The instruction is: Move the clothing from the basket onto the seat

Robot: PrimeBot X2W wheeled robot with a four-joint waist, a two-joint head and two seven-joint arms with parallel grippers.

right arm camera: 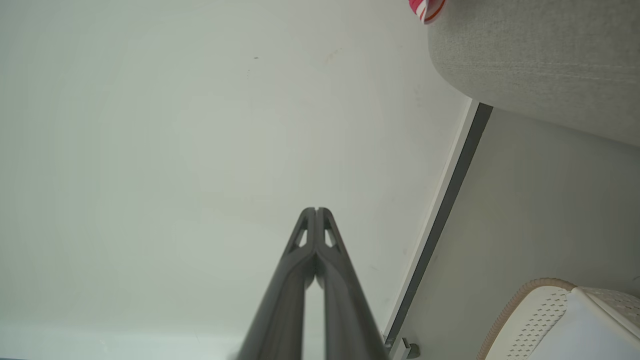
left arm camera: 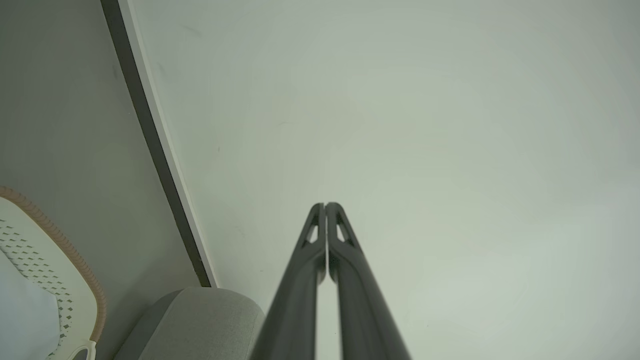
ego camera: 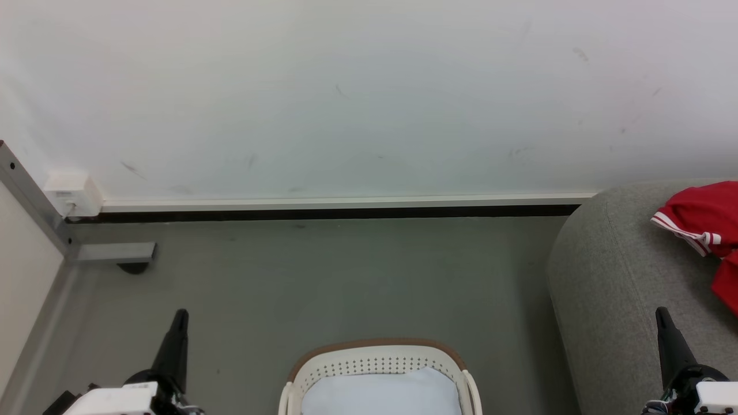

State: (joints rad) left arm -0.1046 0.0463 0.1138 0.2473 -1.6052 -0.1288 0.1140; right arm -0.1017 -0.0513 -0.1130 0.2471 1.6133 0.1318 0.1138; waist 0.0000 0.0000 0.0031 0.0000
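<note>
The basket (ego camera: 375, 343) is seen on the floor (ego camera: 346, 276) at the near middle, cut off by the bottom edge of the head view. Its tan rim and perforated far wall are shown, and a pale cloth (ego camera: 380, 395) is laid inside it. The seat (ego camera: 611, 276) stands to the right of the basket. The two are near each other but apart, and a strip of floor is seen between them.

The red clothing (ego camera: 706, 210) with white stripe trim is found on top of the seat, at its far right, partly cut off by the edge of the view. It cannot be told whether one garment or two are seen there.

The left tool (ego camera: 181, 316) is held over the floor to the left of the basket. Its two fingers are pressed together along their length and nothing is gripped. The right tool (ego camera: 662, 312) is held in front of the near left part of the seat, well short of the clothing. Its fingers are likewise closed on each other and nothing is held.

Beyond the floor, a white wall (ego camera: 346, 86) is met by a pale skirting board (ego camera: 346, 203). At the far left, a small white box (ego camera: 72, 195) is fixed on the wall beside a grey frame (ego camera: 23, 184), and a grey metal foot (ego camera: 115, 252) is set on the floor below it.
</note>
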